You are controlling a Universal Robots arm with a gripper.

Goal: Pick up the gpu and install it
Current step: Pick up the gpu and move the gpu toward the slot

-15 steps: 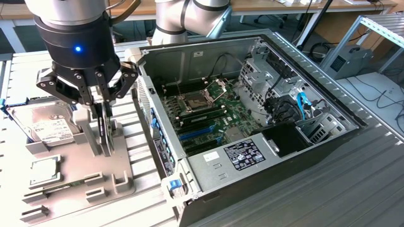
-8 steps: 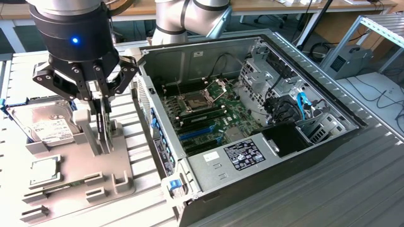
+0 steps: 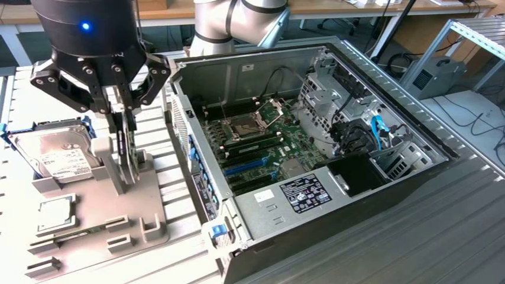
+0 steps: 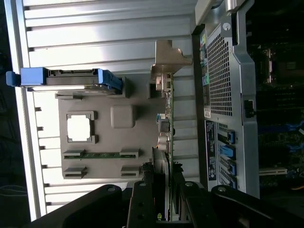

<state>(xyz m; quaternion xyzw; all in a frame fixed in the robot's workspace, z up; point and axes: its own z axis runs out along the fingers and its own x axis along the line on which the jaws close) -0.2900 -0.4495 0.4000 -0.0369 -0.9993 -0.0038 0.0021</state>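
Lying open beside a grey fixture tray (image 3: 94, 222) (image 4: 137, 137), the computer case (image 3: 261, 65) (image 4: 221, 71) held its motherboard (image 3: 268, 142). The tray carried a hard drive (image 3: 55, 157) (image 4: 71, 78) in a blue caddy, a CPU chip (image 3: 57, 212) (image 4: 79, 128) and the gpu (image 3: 130, 139) (image 4: 168, 118). The gpu stood on edge at the tray's case side, inside the gripper (image 3: 129, 168) (image 4: 161, 178), whose jaws were drawn partway in and pressed on both its faces. Its long axis ran alongside the case wall. The silvery bracket end pointed away from the gripper, level with the hard drive.
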